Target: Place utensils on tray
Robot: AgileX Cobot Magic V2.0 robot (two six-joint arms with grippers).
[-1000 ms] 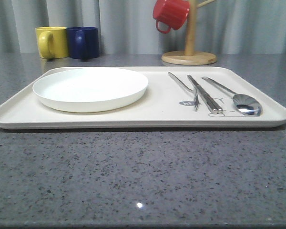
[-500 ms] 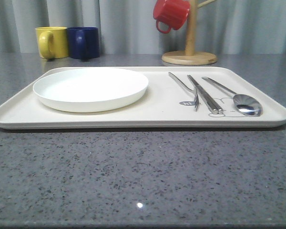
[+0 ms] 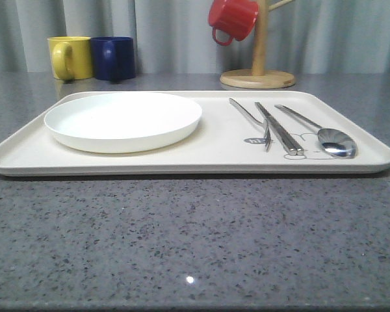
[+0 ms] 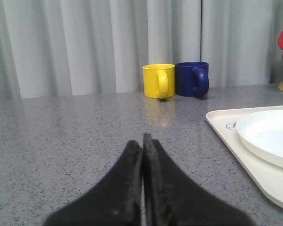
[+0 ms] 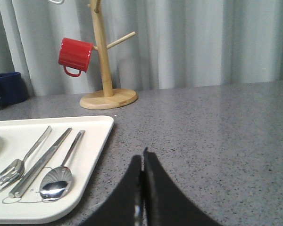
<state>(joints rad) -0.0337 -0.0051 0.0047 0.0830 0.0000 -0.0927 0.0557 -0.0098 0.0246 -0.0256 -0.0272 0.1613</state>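
A white plate [image 3: 123, 120] lies on the cream tray, on the near-left side of the wooden mug stand [image 3: 258, 73]. A red mug [image 3: 233, 19] hangs from that stand. Well to the stand's left, a yellow mug [image 3: 71, 57] and a dark blue mug [image 3: 114, 58] stand touching, before pale curtains [image 3: 175, 32].

Grey speckled stone-look table [image 3: 195, 240] carried everything. Directly on it: the cream tray [image 3: 182, 162], roughly centred and spanning most of the width; a yellow mug [image 3: 70, 57] and a dark blue mug [image 3: 112, 58] at the back left, just beside each other, possibly touching; the round wooden mug-stand base [image 3: 257, 78] at the back right, just behind the tray. Front part of the table was bare with a small light glint [image 3: 190, 280].
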